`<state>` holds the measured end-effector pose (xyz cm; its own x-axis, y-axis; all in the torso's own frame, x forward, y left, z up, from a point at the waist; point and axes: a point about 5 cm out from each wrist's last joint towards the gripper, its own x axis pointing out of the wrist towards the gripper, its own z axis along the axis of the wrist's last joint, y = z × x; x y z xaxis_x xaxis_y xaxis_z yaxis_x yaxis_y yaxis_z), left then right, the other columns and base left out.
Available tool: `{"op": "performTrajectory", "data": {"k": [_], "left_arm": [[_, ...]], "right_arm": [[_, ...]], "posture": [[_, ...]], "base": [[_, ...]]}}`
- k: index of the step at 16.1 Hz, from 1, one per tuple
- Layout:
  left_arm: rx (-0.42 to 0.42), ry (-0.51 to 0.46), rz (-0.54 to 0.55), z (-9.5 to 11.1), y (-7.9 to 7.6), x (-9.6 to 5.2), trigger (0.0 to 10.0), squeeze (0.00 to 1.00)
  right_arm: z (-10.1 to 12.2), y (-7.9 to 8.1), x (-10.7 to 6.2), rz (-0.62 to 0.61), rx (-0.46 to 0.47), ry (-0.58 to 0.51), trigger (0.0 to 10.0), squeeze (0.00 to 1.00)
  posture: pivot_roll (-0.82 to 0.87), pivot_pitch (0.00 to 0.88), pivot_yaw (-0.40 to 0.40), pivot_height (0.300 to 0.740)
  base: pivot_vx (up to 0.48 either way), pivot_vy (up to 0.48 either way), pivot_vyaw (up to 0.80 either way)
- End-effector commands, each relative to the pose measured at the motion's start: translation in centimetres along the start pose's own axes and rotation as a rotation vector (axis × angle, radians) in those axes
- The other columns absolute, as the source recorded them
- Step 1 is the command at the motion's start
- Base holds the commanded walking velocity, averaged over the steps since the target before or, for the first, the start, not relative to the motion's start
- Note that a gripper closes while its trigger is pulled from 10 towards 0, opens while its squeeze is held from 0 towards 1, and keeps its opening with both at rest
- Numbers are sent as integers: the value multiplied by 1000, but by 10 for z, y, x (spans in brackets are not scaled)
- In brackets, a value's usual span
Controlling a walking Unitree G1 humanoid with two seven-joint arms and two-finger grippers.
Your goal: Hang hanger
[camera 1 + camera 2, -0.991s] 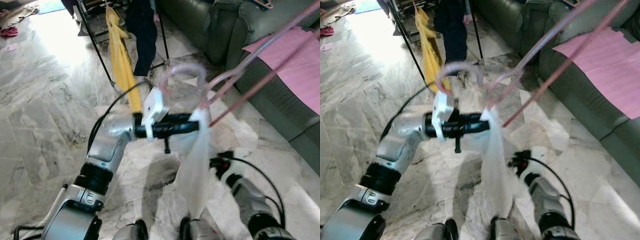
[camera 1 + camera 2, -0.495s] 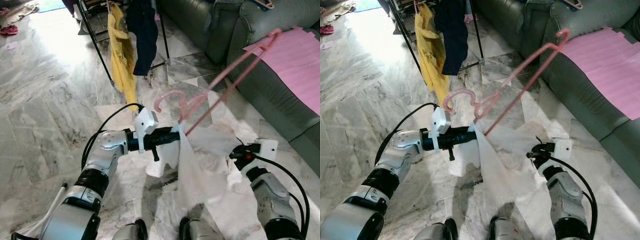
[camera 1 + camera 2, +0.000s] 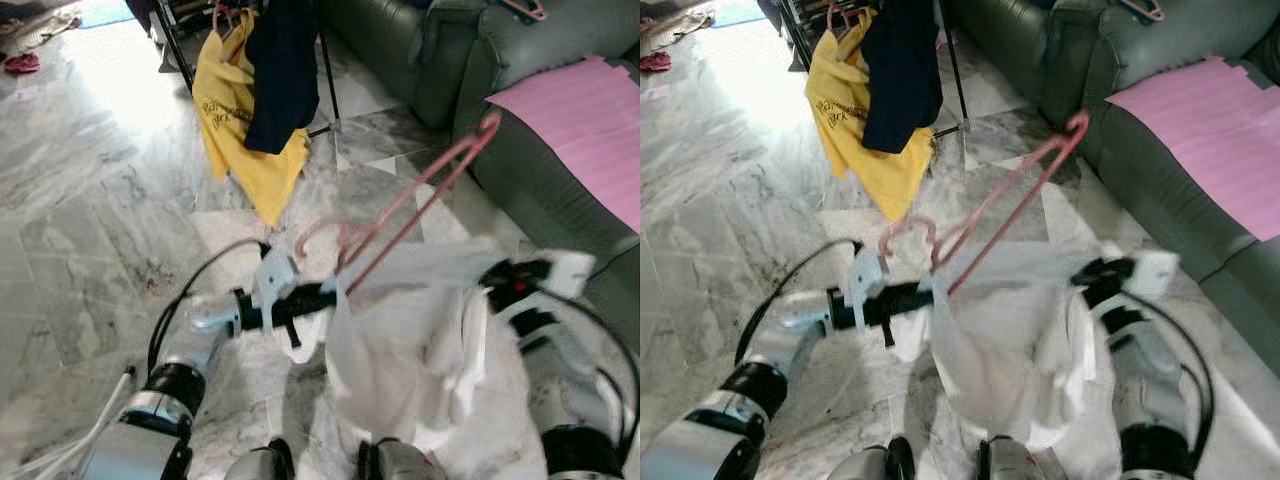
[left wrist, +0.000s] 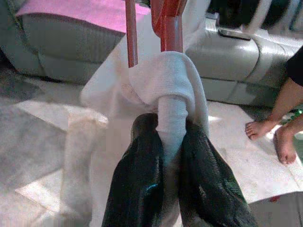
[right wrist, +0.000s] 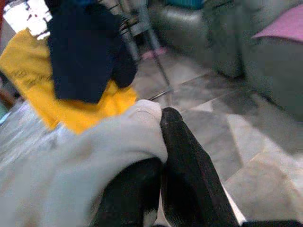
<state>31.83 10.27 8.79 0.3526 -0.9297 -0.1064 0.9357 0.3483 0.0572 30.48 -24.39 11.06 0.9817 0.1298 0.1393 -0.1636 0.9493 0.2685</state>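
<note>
My left tool (image 4: pixel 163 156) pinches a bunched fold of soft white cloth (image 3: pixel 420 340) wrapped at the pink hanger (image 3: pixel 410 205) neck; my right tool (image 5: pixel 158 161) nips the cloth's other edge. The garment looks light and limp, likely to slide; the hanger, thin and stiff, is better held near its hook. Beyond, yellow and navy clothes (image 3: pixel 255 90) drape a dark metal rack (image 3: pixel 952 70) on glossy marble floor (image 3: pixel 90 200).

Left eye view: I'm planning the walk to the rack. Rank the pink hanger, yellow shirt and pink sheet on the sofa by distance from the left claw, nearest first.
1. Pink hanger, just above the left claw, touching its cloth.
2. Yellow shirt, ahead on the rack.
3. Pink sheet, far right on the sofa.
</note>
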Motion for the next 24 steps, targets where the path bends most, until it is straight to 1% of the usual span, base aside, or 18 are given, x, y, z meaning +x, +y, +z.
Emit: {"op": "performTrajectory", "data": {"k": [1,3,8,9,10,12,13,14,15,16,17,18,19,20,21,22,23,24], "left_arm": [[2,29,34,-11,-1,-10,10000,0],[-25,26,90,-18,-1,-18,10000,0],[-87,24,121,-30,-5,-27,10000,0],[-94,11,114,-29,-6,-26,10000,0],[-129,-10,86,-29,-8,-23,10000,0],[-245,-65,-31,-24,-12,-16,10000,0],[-233,-62,-55,-23,-14,-15,10000,0],[-166,-17,-110,-27,-21,-17,10000,0],[-143,10,-102,-32,-23,-18,10000,0],[-96,72,-82,-39,-25,-20,10000,0],[-61,97,-66,-41,-25,-21,10000,0],[-36,95,11,-40,-21,-19,10000,0],[-21,72,72,-36,-17,-17,10000,0],[19,58,122,-31,-12,-15,10000,0],[100,20,203,-20,-6,-11,10000,0],[126,-10,265,-13,1,-10,10000,0],[125,-30,302,-9,5,-9,10000,0],[152,-51,358,-2,11,-9,10000,0]], "right_arm": [[15,-3,4,-37,-5,-37,0,0],[30,-9,8,-73,2,-72,0,0],[51,-18,19,-138,0,-115,0,0],[55,-21,22,-169,-1,-112,0,0],[59,-26,27,-213,-10,-100,0,0],[64,-26,37,-239,10,-91,0,0],[65,-25,39,-239,15,-91,0,0],[70,-23,44,-238,54,-97,0,0],[74,-22,48,-239,79,-100,0,0],[81,-19,54,-224,99,-100,0,0],[84,-16,57,-214,117,-99,0,0],[85,-13,60,-203,111,-87,0,0],[82,-10,60,-192,91,-66,0,0],[76,-9,59,-189,89,-47,0,0],[61,-8,55,-183,114,11,0,0],[48,-7,51,-173,129,68,0,0],[40,-5,48,-163,134,101,0,0],[31,-4,44,-155,129,139,0,0]], "posture": [[-217,209,61,740],[-218,210,56,740],[-219,211,52,740],[-221,212,52,740],[-222,211,53,740],[-220,211,53,740],[-220,211,53,740],[-220,211,53,740],[-218,212,55,740],[-221,212,57,740],[-221,212,57,740],[-226,211,54,740],[-227,210,53,740],[-226,210,52,740],[-222,207,49,740],[-221,206,49,740],[-221,205,49,740],[-221,205,50,740]], "base": [[0,0,0],[0,0,0],[0,0,0],[0,0,0],[0,0,0],[0,0,0],[0,0,0],[0,0,0],[0,0,0],[0,0,0],[0,0,0],[0,0,0],[0,0,0],[0,0,0],[0,0,0],[0,0,0],[0,0,0],[0,0,0]]}}
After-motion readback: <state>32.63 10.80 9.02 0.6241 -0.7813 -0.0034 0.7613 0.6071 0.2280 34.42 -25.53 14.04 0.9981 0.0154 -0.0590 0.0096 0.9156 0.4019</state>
